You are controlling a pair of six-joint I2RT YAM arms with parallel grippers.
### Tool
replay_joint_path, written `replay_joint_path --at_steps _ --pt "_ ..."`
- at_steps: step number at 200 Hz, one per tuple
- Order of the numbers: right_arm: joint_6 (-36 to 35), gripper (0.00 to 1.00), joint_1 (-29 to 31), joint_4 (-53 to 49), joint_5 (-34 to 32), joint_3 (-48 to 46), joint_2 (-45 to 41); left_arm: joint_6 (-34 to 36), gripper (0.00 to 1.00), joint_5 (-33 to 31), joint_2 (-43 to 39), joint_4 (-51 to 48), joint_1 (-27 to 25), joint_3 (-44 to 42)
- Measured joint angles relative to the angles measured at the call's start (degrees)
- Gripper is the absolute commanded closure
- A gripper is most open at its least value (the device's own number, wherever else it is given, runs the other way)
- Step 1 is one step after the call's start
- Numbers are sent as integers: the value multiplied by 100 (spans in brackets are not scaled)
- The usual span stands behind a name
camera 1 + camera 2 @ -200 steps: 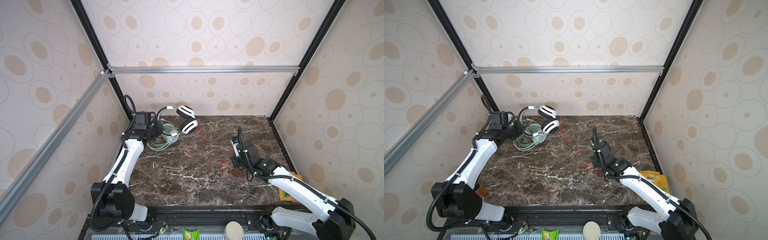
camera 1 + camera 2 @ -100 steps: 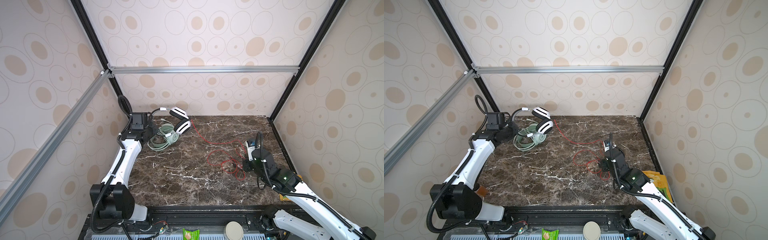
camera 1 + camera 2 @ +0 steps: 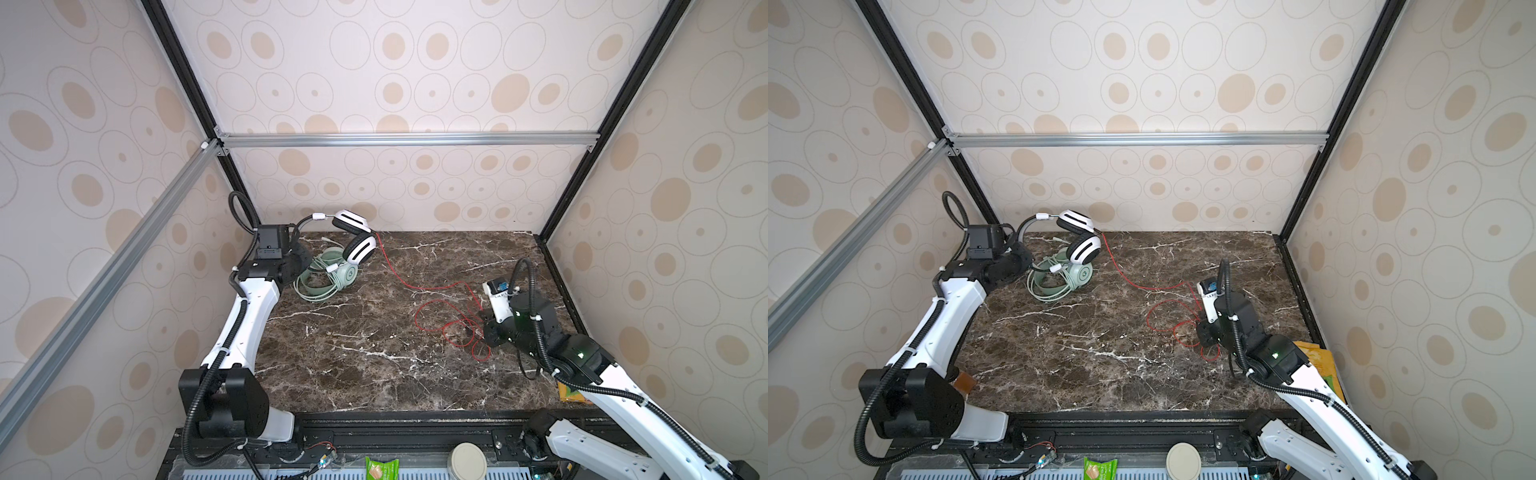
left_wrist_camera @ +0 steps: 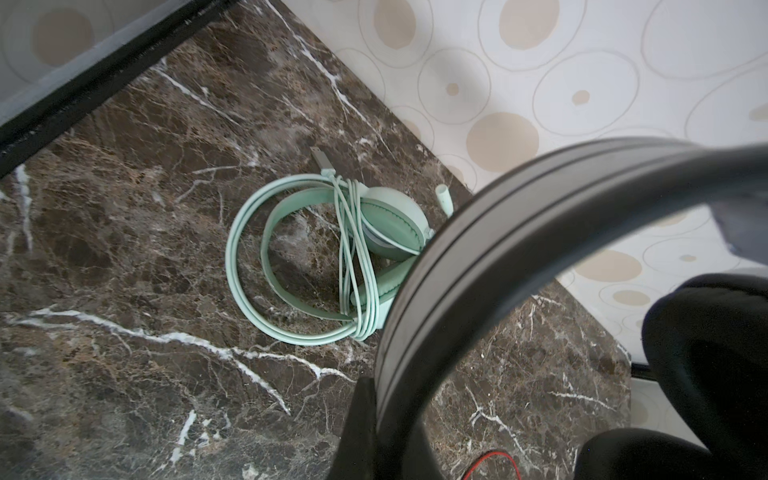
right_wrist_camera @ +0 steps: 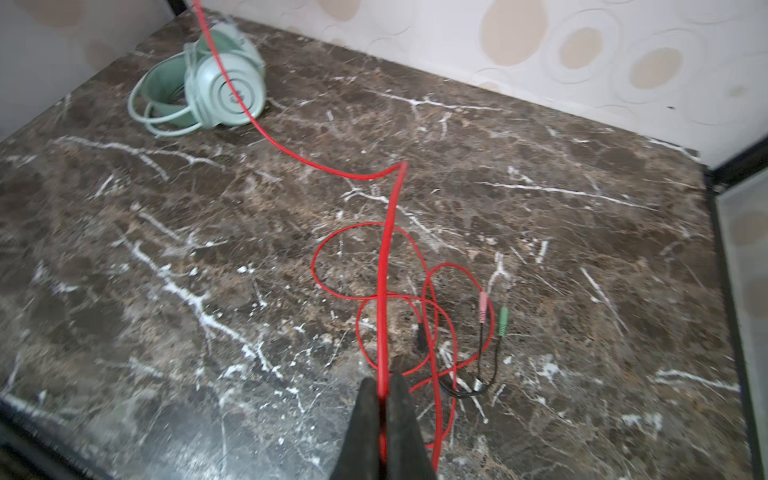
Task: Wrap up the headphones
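Headphones in white point(image 3: 360, 248) are held up at the far left corner, their dark headband clamped in the left gripper point(image 4: 374, 409). Over the last second it has drawn them slightly further left, above the mint-green headset point(image 3: 334, 276), which lies with its cable already wound. The red cable point(image 3: 409, 286) now runs straighter across the marble table point(image 3: 353, 365) to the right gripper point(image 5: 384, 392), pinched shut on it, with loose loops beside it. Slack is being taken up, I judge, ready for winding.

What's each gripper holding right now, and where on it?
Left gripper: white headset, by its headband. Right gripper: red cable, pinched partway along.
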State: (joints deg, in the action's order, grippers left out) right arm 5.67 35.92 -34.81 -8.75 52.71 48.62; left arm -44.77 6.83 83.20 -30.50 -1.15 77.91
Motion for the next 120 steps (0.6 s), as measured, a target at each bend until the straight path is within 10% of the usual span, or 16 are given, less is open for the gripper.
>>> replay_joint_path --at_steps 120 --pt "-1464 100 1414 -625 -33 3539 1989 841 100 -1707 1189 -769 -2529 669"
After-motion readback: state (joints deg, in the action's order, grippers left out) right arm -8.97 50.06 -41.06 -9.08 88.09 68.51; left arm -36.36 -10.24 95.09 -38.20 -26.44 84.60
